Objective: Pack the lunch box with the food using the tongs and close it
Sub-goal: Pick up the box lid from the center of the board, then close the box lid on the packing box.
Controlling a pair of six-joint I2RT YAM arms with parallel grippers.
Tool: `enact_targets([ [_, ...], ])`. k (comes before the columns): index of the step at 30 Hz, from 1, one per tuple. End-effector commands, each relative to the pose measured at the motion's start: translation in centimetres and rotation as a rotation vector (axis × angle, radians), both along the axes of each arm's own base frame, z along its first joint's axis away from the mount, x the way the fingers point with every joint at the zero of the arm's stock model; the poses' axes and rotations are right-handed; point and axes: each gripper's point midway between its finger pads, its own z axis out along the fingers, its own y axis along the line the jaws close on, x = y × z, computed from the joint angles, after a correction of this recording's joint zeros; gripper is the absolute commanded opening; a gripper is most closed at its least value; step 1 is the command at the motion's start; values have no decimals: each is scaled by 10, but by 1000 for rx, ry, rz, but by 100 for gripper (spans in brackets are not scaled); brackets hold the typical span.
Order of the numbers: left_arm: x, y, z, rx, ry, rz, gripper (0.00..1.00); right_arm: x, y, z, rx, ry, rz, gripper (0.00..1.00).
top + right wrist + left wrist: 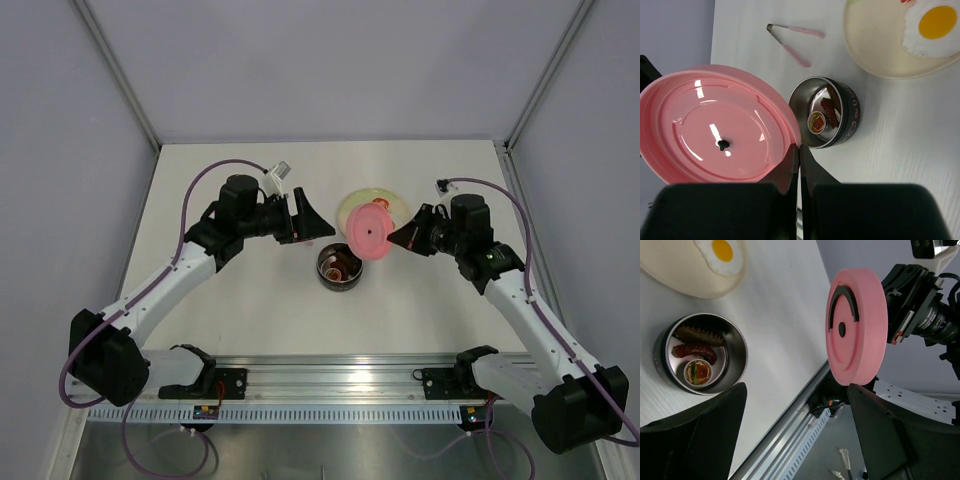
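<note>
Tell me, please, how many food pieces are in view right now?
4. Three lie in the lunch box: a brown sausage, a red sausage and a small round piece. The fried egg sits on the cream plate. The pink lid may hide others.

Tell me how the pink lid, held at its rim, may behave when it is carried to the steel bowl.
The pink lid is probably stiff: it shows a flat round shape though the right hand pinches only its rim. Its glossy inner face suggests it may slip or swing in that narrow grip.
</note>
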Motion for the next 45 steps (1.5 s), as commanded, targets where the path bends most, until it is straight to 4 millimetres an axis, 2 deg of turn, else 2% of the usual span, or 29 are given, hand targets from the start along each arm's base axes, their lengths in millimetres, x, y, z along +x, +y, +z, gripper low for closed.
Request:
enact_targets([
  [1,-4,-10,35,-125,-62,-63,85,-4,12,18,19,-40,59,0],
  [4,-5,-12,40,-152,-70,-66,85,-3,16,15,9,-30,68,0],
  [11,-3,-17,38,-149,-66,-72,84,4,26,15,-3,-27,88,0],
  [14,-2,-21,31,-105,-67,-75,83,6,34,16,-16,-33,111,0],
  [20,3,-25,6,-16,-39,-64,74,11,45,14,-47,-36,134,0],
  [24,3,-29,1,-1,-32,-69,55,15,49,8,-59,-22,142,0],
  [25,3,-29,1,-6,-31,-67,44,15,49,6,-64,-17,142,0],
  [28,3,-29,3,1,-38,-68,25,18,48,1,-76,-6,133,0],
  [29,3,-28,4,2,-43,-68,13,19,47,-1,-81,-6,125,0],
  [30,3,-28,5,4,-46,-67,8,20,48,-3,-82,1,124,0],
  [32,3,-27,8,6,-62,-69,5,21,48,-5,-80,9,123,0],
  [33,2,-25,10,12,-61,-66,5,21,50,-7,-75,21,122,4],
  [35,3,-22,17,31,-94,-62,0,22,52,-7,-62,24,124,21],
  [36,3,-16,16,63,-94,-36,0,23,52,-7,-59,27,124,32],
  [37,6,-11,17,96,-125,-25,0,24,52,-7,-59,27,122,53],
  [38,9,-6,24,119,-154,-4,0,28,49,-5,-76,17,94,60],
  [39,17,3,23,171,-174,52,0,31,45,-5,-97,9,77,65],
  [40,16,15,19,239,-192,66,0,29,39,-6,-128,21,61,69],
  [41,18,22,20,280,-212,87,0,37,30,0,-163,-4,8,75],
  [43,25,45,22,397,-270,149,0,37,14,6,-214,-30,-45,79],
  [44,31,56,24,454,-303,196,0,41,-1,14,-249,-67,-113,80],
  [45,29,62,20,509,-309,198,0,39,-8,16,-263,-72,-142,82],
])
